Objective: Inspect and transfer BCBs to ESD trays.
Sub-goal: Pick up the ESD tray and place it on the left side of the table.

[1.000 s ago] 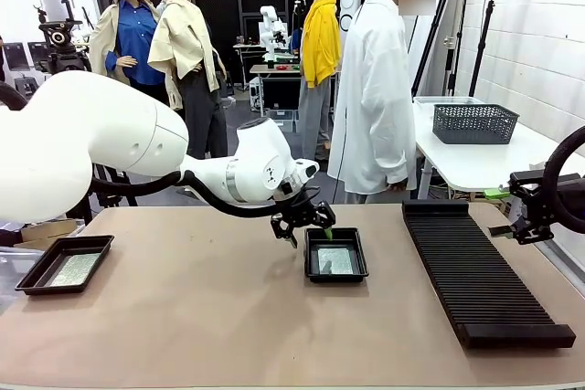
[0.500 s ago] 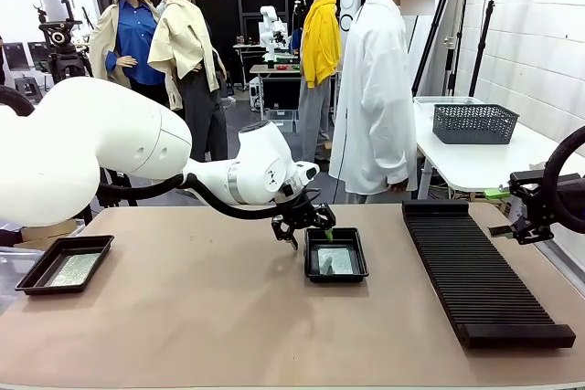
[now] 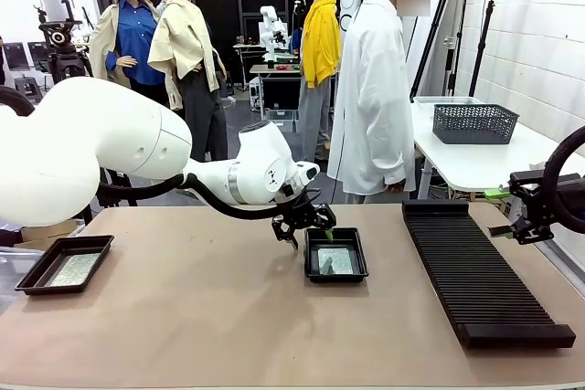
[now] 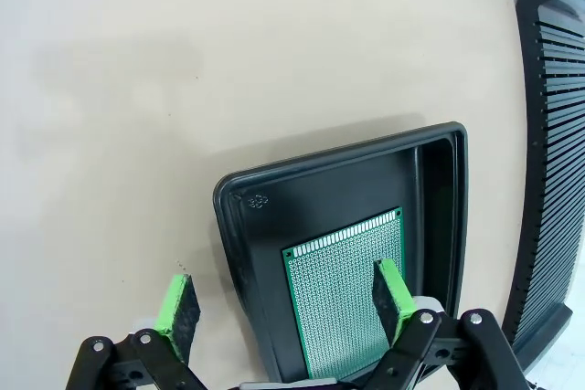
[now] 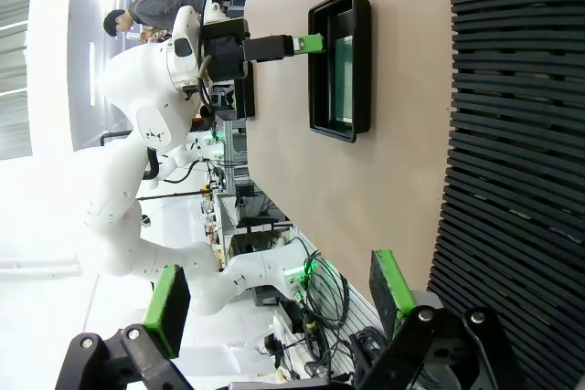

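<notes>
Robotics lab, camera tripods (image 3: pixel 57 43) and light stands standing behind the table (image 3: pixel 183 317), another white table carrying a basket (image 3: pixel 474 122)

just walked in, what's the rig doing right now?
The left gripper hangs open at the far left corner of the middle ESD tray, one finger over the tray, one outside its rim. A green BCB lies flat in that tray, not gripped. Another board lies in the second tray at the table's left edge. The right gripper is open, holding nothing, beside the black slotted rack. A person in white stands at the far side.
</notes>
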Available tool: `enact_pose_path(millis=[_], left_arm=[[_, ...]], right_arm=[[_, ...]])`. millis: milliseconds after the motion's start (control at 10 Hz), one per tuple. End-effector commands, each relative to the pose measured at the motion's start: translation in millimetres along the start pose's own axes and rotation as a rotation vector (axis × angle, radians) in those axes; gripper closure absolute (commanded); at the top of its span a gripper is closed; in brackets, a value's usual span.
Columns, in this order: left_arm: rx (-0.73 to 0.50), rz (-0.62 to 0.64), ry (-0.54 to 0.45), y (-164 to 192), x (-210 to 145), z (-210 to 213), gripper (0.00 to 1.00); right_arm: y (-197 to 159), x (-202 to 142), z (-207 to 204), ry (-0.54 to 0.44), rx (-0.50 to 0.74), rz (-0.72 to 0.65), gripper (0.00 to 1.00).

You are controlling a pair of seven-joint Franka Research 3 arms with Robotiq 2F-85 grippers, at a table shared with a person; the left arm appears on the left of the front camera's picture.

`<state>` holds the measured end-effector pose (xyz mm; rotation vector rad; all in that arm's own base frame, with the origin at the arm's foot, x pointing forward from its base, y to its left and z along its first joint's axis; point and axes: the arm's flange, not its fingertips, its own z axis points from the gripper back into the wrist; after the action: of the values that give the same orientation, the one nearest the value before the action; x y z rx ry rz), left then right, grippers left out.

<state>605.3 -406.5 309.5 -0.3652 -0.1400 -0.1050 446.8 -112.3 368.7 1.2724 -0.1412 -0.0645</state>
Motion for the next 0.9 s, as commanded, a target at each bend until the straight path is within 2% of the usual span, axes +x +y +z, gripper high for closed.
enact_pose_path(millis=[0, 200, 600, 800], left_arm=[[0.002, -0.004, -0.001, 0.4, -0.5, 1.2, 0.00], [0.000, 0.000, 0.000, 0.0, 0.0, 0.0, 0.00], [0.077, -0.058, 0.032, -8.4, 8.2, -3.1, 0.00], [0.079, -0.050, 0.013, -6.0, 8.3, -2.5, 0.00]], right_arm=[[0.9, -2.6, -1.1, -0.008, -0.009, 0.000, 0.00], [0.9, -2.6, -1.1, -0.008, -0.009, 0.000, 0.00], [0.9, -2.6, -1.1, -0.008, -0.009, 0.000, 0.00], [0.9, -2.6, -1.1, -0.008, -0.009, 0.000, 0.00]])
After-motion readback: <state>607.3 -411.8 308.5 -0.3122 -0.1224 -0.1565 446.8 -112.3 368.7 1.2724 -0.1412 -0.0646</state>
